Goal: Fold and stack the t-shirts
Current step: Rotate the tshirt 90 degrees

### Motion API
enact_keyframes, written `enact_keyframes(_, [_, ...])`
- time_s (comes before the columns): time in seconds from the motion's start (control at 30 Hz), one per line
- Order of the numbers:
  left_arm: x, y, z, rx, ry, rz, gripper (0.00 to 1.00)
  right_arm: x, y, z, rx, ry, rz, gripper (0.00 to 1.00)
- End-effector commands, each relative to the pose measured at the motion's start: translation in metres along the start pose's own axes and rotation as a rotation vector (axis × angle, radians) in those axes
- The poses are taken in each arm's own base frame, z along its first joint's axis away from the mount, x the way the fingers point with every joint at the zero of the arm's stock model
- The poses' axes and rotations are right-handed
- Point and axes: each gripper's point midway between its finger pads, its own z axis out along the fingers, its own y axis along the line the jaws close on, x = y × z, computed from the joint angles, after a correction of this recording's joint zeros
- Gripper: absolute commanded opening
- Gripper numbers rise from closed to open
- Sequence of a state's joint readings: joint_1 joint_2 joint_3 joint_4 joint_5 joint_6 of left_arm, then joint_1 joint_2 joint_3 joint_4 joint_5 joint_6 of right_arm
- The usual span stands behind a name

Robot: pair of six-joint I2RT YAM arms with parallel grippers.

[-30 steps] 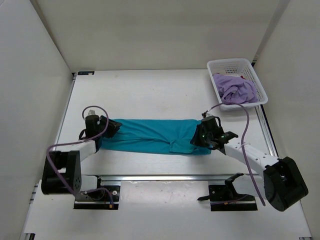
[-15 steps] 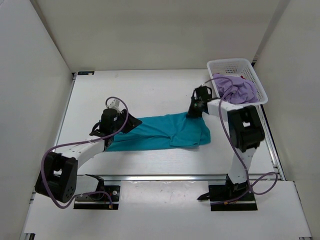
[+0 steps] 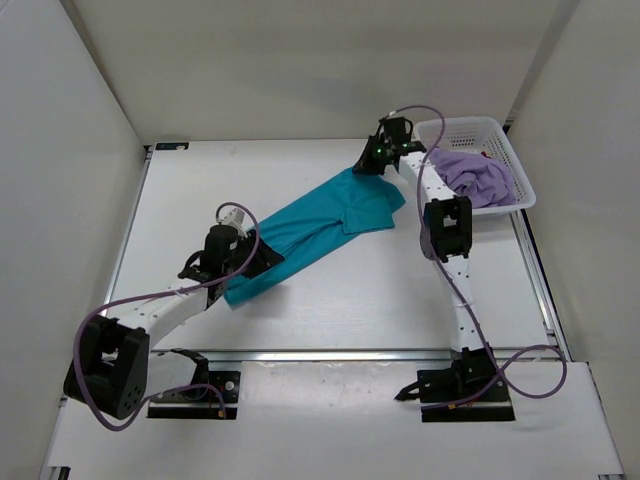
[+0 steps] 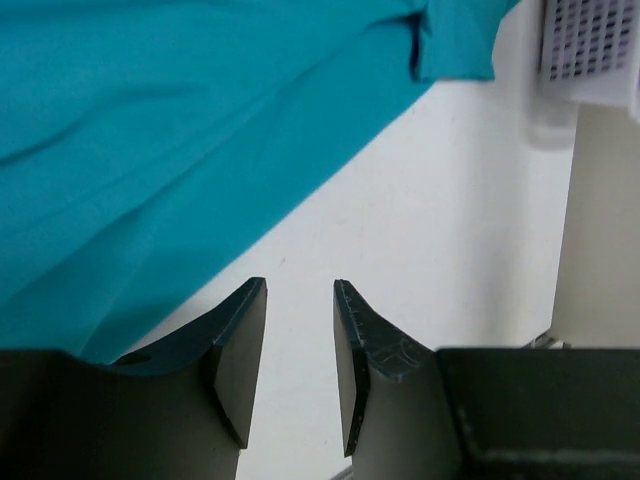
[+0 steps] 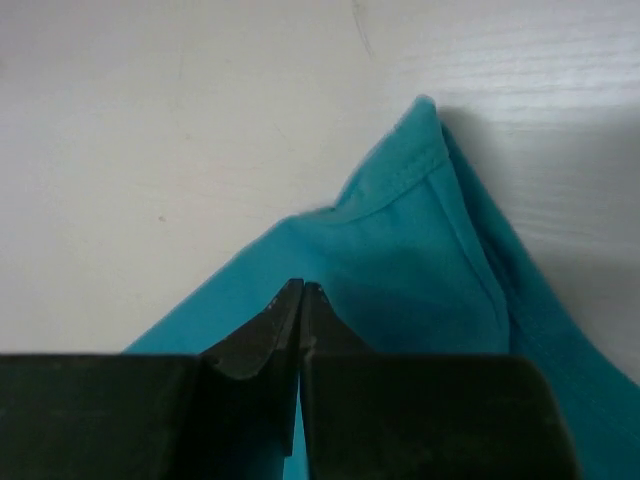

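The teal t-shirt lies folded into a long band, stretched diagonally across the table. My right gripper is at its far end beside the basket, shut on the teal fabric, which runs between its closed tips. My left gripper sits at the shirt's near left end. Its jaws stand apart over bare table, with the teal cloth just left of them and nothing held. A lavender t-shirt lies crumpled in the basket.
The white mesh basket stands at the far right corner, and its corner shows in the left wrist view. White walls enclose the table on three sides. Purple cables loop from both arms.
My right gripper has swung from the near right to the far side by the basket, dragging the shirt's end along. The shirt now lies diagonal. My left gripper shifted right.
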State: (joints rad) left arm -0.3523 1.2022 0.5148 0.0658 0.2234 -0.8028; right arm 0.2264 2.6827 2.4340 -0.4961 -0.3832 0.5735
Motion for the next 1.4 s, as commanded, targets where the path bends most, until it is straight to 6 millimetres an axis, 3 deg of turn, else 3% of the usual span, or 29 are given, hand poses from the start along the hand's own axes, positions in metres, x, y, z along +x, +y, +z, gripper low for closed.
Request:
enact_keyframes(0.0, [0.005,0.003,-0.005,-0.022,0.000,0.049,0.44,-0.087,0.110,-0.108,-0.137,-0.222,-0.242,0.00])
enact_keyframes(0.1, [0.009,0.001,-0.004,-0.001,0.015,0.039,0.44,-0.090,0.120,-0.155,-0.022,-0.238,-0.333,0.03])
enact_keyframes(0.17, [0.011,0.000,-0.004,0.008,0.018,0.046,0.45,-0.068,0.113,-0.177,0.066,-0.164,-0.355,0.08])
enact_keyframes(0.23, [0.007,0.000,-0.004,0.010,0.004,0.054,0.44,-0.054,0.085,-0.175,0.230,-0.125,-0.356,0.06])
enact_keyframes(0.33, [0.011,-0.006,-0.003,0.038,0.022,0.072,0.44,-0.023,0.063,-0.164,0.297,-0.016,-0.354,0.00])
enact_keyframes(0.4, [0.015,-0.014,-0.004,0.063,0.041,0.085,0.44,-0.012,0.060,-0.170,0.342,0.003,-0.381,0.01])
enact_keyframes(0.43, [0.017,-0.016,-0.004,0.072,0.042,0.088,0.45,-0.004,0.043,-0.168,0.392,0.027,-0.377,0.00])
enact_keyframes(0.47, [0.018,-0.021,-0.004,0.087,0.041,0.094,0.45,-0.010,0.044,-0.176,0.399,-0.003,-0.389,0.01])
enact_keyframes(0.5, [0.023,-0.026,-0.005,0.103,0.052,0.100,0.44,-0.003,0.041,-0.177,0.384,-0.007,-0.401,0.00])
enact_keyframes(0.53, [0.022,-0.027,-0.005,0.105,0.047,0.104,0.45,0.029,0.010,-0.168,0.408,0.076,-0.372,0.00])
enact_keyframes(0.57, [0.026,-0.031,-0.005,0.117,0.051,0.114,0.44,0.042,0.003,-0.165,0.374,0.058,-0.371,0.01])
enact_keyframes(0.6, [0.028,-0.032,-0.005,0.122,0.057,0.120,0.45,0.029,0.010,-0.172,0.320,-0.014,-0.346,0.01])
enact_keyframes(0.63, [0.031,-0.030,-0.004,0.118,0.066,0.123,0.44,0.046,-0.009,-0.173,0.335,0.026,-0.302,0.01])
enact_keyframes(0.67, [0.030,-0.032,-0.004,0.129,0.066,0.130,0.45,0.050,-0.016,-0.167,0.319,0.029,-0.275,0.01])
enact_keyframes(0.8, [0.030,-0.036,-0.003,0.145,0.073,0.121,0.45,0.069,-0.046,-0.136,0.331,0.115,-0.227,0.00])
enact_keyframes(0.9, [0.032,-0.035,-0.003,0.141,0.075,0.127,0.45,0.074,-0.053,-0.112,0.327,0.122,-0.216,0.00])
enact_keyframes(0.93, [0.030,-0.037,-0.003,0.145,0.069,0.134,0.44,0.085,-0.057,-0.099,0.317,0.159,-0.196,0.00])
enact_keyframes(0.97, [0.032,-0.032,-0.001,0.130,0.073,0.133,0.44,0.081,-0.065,-0.087,0.322,0.164,-0.181,0.00])
enact_keyframes(1.0, [0.032,-0.033,-0.002,0.130,0.073,0.123,0.45,0.068,-0.057,-0.082,0.307,0.151,-0.190,0.00])
enact_keyframes(1.03, [0.032,-0.030,-0.001,0.122,0.073,0.120,0.45,0.078,-0.071,-0.070,0.335,0.193,-0.178,0.01])
enact_keyframes(1.07, [0.033,-0.033,0.000,0.124,0.078,0.127,0.45,0.068,-0.073,-0.059,0.333,0.202,-0.171,0.00])
enact_keyframes(1.1, [0.034,-0.033,0.000,0.123,0.078,0.128,0.45,0.029,-0.046,-0.058,0.290,0.115,-0.205,0.00])
enact_keyframes(1.13, [0.030,-0.035,0.001,0.122,0.073,0.122,0.45,0.046,-0.062,-0.041,0.302,0.185,-0.181,0.00])
enact_keyframes(1.17, [0.035,-0.034,0.002,0.118,0.087,0.130,0.45,0.016,-0.055,-0.030,0.275,0.116,-0.190,0.00])
enact_keyframes(1.2, [0.035,-0.039,0.003,0.125,0.087,0.130,0.45,-0.022,-0.025,-0.046,0.207,0.028,-0.203,0.01])
enact_keyframes(1.27, [0.037,-0.044,0.004,0.127,0.099,0.138,0.45,-0.039,-0.024,-0.064,0.160,0.003,-0.157,0.03])
enact_keyframes(1.3, [0.034,-0.044,0.004,0.122,0.090,0.136,0.45,-0.033,-0.028,-0.063,0.158,0.015,-0.159,0.03])
enact_keyframes(1.37, [0.034,-0.047,0.004,0.120,0.089,0.142,0.45,-0.060,-0.001,-0.107,0.171,-0.062,-0.235,0.04])
